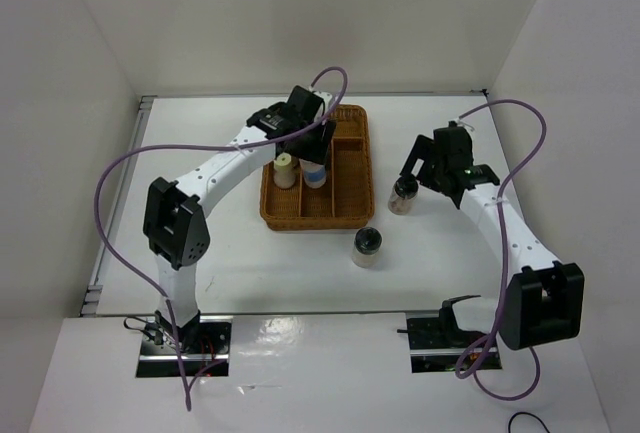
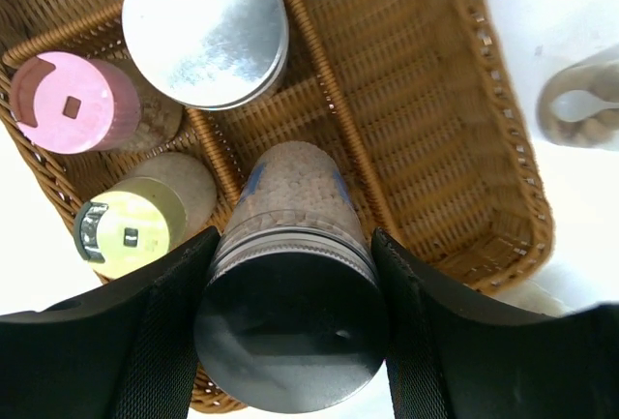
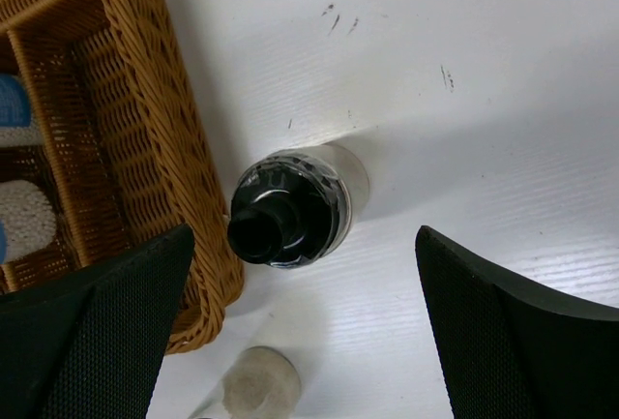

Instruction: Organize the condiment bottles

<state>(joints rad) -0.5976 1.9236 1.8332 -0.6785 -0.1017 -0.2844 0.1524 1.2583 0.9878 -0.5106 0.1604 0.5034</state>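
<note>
Left wrist view, lower centre: left gripper (image 2: pixel 290 288) clamps a blue-labelled clear cylindrical spice jar (image 2: pixel 290 196) over the brown wicker divided tray (image 2: pixel 464 100); keep it upright, seat it fully, then release; right gripper (image 3: pixel 302 264) gapes wide, empty, above a black-lidded clear jar (image 3: pixel 290 211) on the table.

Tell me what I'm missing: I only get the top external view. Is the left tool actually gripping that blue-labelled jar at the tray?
Observer: Yes. The left wrist view shows the left tool shut on the blue-labelled jar, one finger on each side.
Operator: Anything hidden under that arm?
Observer: A pink-lidded jar stands in the wicker tray.
Operator: And the other arm?
Observer: The right tool is open, with both fingers apart from the black-lidded jar on the table.
</note>
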